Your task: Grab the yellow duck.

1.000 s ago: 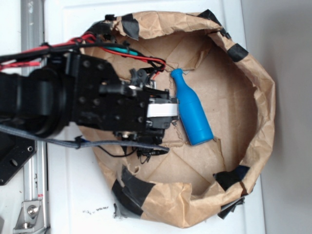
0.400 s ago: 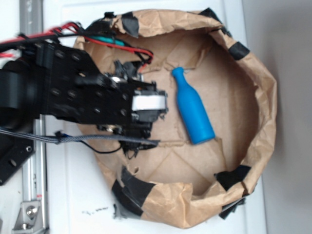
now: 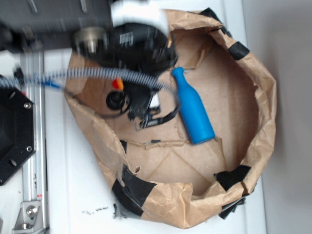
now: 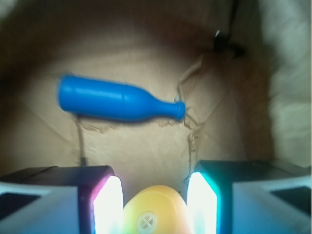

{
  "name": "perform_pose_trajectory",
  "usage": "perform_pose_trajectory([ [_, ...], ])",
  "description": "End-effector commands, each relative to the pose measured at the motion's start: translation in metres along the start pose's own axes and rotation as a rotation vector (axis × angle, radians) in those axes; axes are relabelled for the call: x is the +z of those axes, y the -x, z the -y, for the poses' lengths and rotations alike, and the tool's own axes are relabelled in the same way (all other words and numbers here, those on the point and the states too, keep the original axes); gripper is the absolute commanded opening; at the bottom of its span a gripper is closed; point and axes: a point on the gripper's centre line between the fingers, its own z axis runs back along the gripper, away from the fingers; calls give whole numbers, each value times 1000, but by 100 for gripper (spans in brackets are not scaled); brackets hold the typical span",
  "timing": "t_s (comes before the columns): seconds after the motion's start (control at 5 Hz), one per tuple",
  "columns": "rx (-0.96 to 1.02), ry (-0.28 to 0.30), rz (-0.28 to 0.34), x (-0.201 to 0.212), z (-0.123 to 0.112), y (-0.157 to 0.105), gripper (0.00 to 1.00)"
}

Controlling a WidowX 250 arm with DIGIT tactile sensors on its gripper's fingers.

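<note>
Pinching the yellow duck [image 4: 155, 214] between its two fingers [image 4: 108, 204], the gripper [image 4: 155, 207] hangs right above the brown paper nest [image 4: 146, 151], and a bit further out from the duck the blue bottle [image 4: 114, 100] lies on its side on the paper floor.

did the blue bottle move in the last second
No. The blue bottle lies at the same spot and angle on the brown paper liner, its base by the same tear; only the arm moved.
</note>
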Motion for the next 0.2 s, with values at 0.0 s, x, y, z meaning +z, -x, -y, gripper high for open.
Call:
perform_pose_trajectory([
  [0.0, -3, 29, 0, 31, 1, -25, 0],
])
